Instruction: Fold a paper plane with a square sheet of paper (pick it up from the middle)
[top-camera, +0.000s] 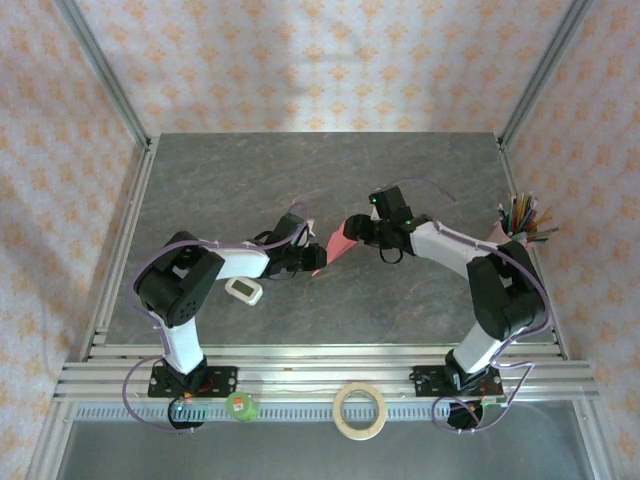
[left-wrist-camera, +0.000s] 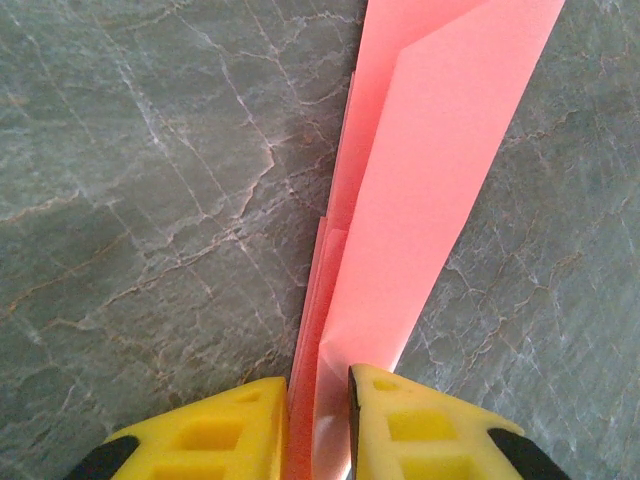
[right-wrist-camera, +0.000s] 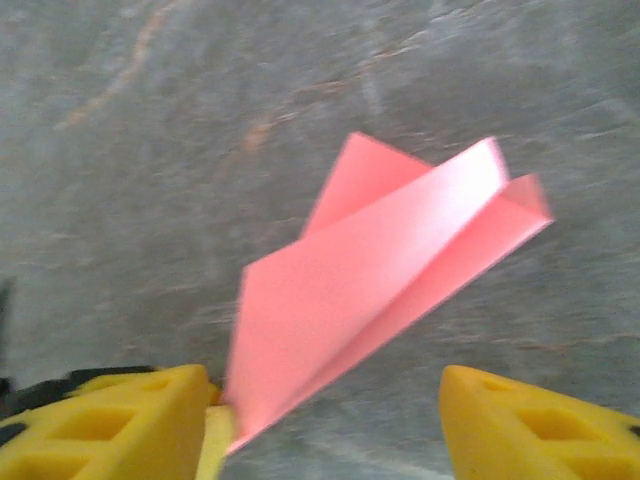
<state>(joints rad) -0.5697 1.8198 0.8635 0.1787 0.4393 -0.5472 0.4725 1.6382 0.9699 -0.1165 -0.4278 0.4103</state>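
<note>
Layers of the paper plane (left-wrist-camera: 430, 150) are sitting clamped in my left gripper (left-wrist-camera: 320, 388), so I am stopping the folds from springing open while it is resting between the arms on the middle of the counter (top-camera: 300, 180). I am holding the right gripper (right-wrist-camera: 325, 385) with jaws apart around the free wing, readying, I judge, a second pinch.

A grey stone-patterned table (top-camera: 400, 180) is bearing a small white rounded gadget (top-camera: 244, 290), which is lying flat toward its near left side
</note>
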